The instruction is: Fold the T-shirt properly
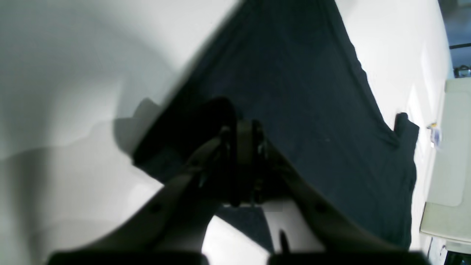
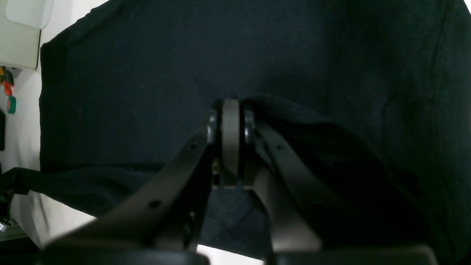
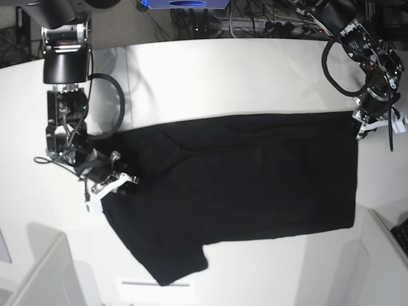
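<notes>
T-shirt (image 3: 255,185) lies spread on the white counter (image 3: 210,70), plain black side up; no print visible. Body runs across the middle of the base view, one short sleeve (image 3: 175,264) jutting toward the near edge. Cloth mostly flat, a few soft ridges near the shoulder end.

Right fingers (image 3: 109,183) pinched tight on the shirt's edge at the shoulder end; the right wrist view shows black fabric bunched against the closed tips (image 2: 230,110). Left fingers (image 3: 366,124) clamped on the far corner at the hem end, cloth gathered at the tips in the left wrist view (image 1: 244,127).

Progress: early, by my reading. Both ends gripped, shirt stretched out, first side fold nearly laid (far side and its sleeve over onto the body, still held). The other folds remain.

Containers: a pale box-like shape (image 3: 44,274) sits at the near corner, another at the opposite near corner (image 3: 389,255); contents can't be made out.
</notes>
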`<state>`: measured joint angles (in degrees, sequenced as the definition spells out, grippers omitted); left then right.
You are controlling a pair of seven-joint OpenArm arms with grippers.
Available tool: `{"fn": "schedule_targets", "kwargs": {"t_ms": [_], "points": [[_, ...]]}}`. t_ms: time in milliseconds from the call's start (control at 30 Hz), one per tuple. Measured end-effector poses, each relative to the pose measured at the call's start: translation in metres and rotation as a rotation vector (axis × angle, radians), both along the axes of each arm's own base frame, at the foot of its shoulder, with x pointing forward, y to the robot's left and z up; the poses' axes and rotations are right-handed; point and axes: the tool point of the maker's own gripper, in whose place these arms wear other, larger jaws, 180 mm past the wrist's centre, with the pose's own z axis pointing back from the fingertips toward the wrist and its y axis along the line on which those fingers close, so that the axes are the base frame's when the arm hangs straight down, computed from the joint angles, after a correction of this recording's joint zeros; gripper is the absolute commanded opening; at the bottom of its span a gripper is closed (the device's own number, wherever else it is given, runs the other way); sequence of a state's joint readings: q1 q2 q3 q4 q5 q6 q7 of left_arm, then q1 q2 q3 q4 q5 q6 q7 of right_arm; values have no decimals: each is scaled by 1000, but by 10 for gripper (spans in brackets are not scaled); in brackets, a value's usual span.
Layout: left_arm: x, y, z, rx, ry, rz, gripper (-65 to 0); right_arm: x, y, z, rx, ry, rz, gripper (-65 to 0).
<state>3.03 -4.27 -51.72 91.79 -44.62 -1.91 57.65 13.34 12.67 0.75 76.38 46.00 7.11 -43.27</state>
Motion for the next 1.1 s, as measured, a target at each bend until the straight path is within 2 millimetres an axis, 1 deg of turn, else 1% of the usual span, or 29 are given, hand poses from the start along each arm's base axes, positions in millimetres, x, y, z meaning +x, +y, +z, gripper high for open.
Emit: {"fn": "schedule_targets", "kwargs": {"t_ms": [167,300,500,533,600,667,700,767,800,867,933,1033,1100], "points": [[-2,-1,-2,-2,5,-1,-650,0,-1,0,-2,0,0,-650],[-14,-2,-10,-7,35,0,-650,0,-1,0,-1,1,0,-650],[-22,-2,-14,-7,50,-2,-650,0,-2,0,1,3,-3,-650],[-25,-2,-15,-7,58,-1,-648,0,-5,1,7,2,-15,-582],[-28,-1,-17,-5,66,4,-527,2,-11,3,17,-5,-40,-452],[-29,0,-15,0,64,5,-405,3,-20,4,20,-8,-65,-344],[-27,-1,-12,6,57,0,-346,1,-24,3,23,-7,-77,-317],[-21,-2,0,26,23,-12,-253,-2,-31,2,24,-5,-98,-320],[-16,-3,8,25,-7,-15,-222,-3,-33,2,24,-7,-106,-324],[-7,-5,20,10,-63,-21,-184,-4,-37,4,26,-13,-117,-323],[2,-6,25,3,-83,-24,-178,-6,-40,8,21,-29,-122,-323],[21,-12,20,-5,-78,-51,-178,-14,-34,18,14,-63,-104,-323],[32,-22,10,-38,-61,-86,-178,-21,-31,24,6,-85,-93,-324]]}}
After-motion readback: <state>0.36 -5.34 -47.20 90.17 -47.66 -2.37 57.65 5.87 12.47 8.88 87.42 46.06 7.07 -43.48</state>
